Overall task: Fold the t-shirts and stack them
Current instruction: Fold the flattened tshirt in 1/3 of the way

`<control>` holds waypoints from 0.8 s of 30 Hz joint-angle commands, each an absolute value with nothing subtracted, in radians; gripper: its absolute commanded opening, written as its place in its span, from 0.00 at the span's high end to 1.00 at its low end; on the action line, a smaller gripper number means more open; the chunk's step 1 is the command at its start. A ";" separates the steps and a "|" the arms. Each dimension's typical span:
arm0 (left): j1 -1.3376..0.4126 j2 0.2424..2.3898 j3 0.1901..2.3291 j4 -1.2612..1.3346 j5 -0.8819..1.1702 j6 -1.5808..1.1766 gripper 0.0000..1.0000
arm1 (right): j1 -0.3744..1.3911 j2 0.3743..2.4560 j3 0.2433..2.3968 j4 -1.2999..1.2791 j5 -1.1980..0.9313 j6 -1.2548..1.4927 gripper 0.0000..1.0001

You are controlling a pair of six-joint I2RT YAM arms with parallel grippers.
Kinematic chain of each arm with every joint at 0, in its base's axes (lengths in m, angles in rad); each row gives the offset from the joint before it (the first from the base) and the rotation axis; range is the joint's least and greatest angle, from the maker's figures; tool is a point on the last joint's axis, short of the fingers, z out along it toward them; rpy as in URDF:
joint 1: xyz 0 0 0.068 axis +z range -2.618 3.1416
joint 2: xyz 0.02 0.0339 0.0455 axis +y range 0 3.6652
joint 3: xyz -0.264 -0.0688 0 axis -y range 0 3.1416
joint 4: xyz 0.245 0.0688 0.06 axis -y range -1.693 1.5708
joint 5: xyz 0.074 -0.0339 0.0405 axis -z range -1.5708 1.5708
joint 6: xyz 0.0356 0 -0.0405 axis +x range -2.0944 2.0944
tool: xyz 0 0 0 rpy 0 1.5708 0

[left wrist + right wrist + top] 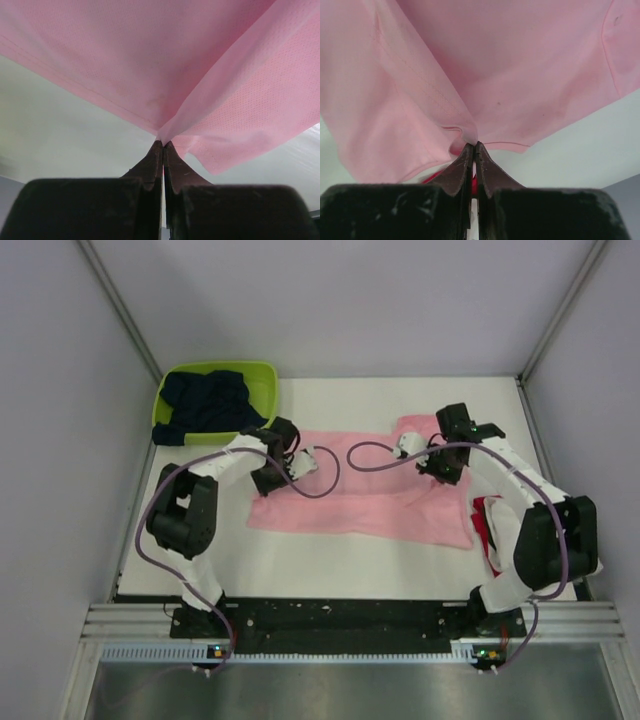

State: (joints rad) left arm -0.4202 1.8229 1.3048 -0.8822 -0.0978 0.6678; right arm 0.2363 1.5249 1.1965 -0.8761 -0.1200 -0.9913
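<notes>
A light pink t-shirt (360, 495) lies spread across the middle of the white table. My left gripper (268, 480) is shut on its left edge; the cloth (165, 75) fans out from the pinched fingertips (163, 144). At the shirt's right side my right gripper (443, 470) is shut on a fold of the same pink cloth (485, 65), pinched at the tips (474, 145). A dark navy t-shirt (208, 403) is heaped in the lime-green basket (262, 372). A red t-shirt (487, 525) lies with white cloth by the right arm, partly hidden.
The basket stands at the table's back left corner. Grey walls enclose the table on the left, back and right. Purple cables (330, 475) loop from both wrists over the pink shirt. The arm bases sit on the black rail (340, 618) at the near edge.
</notes>
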 commanded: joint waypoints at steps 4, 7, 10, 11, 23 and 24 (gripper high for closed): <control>-0.426 1.858 1.397 -0.844 -0.094 0.670 1.00 | 0.203 1.592 1.215 -0.761 -0.049 -1.042 1.00; -0.430 1.878 1.423 -0.838 -0.097 0.669 1.00 | 0.193 1.611 1.220 -0.758 -0.038 -1.042 1.00; -0.431 1.887 1.430 -0.827 -0.112 0.670 1.00 | 0.189 1.623 1.213 -0.758 -0.034 -1.042 1.00; -0.431 1.887 1.428 -0.824 -0.115 0.675 1.00 | 0.184 1.626 1.213 -0.750 -0.034 -1.039 1.00; -0.371 1.662 1.432 -0.707 -0.096 0.708 0.43 | 0.184 1.564 1.417 -0.645 0.324 -0.084 0.46; -0.373 1.610 1.370 -0.715 -0.010 0.759 0.44 | 0.183 1.513 1.387 -0.675 0.289 -0.008 0.48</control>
State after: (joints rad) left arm -0.3908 1.8275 1.4223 -0.7338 -0.1917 0.6685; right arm 0.1917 1.6836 1.3437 -0.6518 0.2100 -0.5320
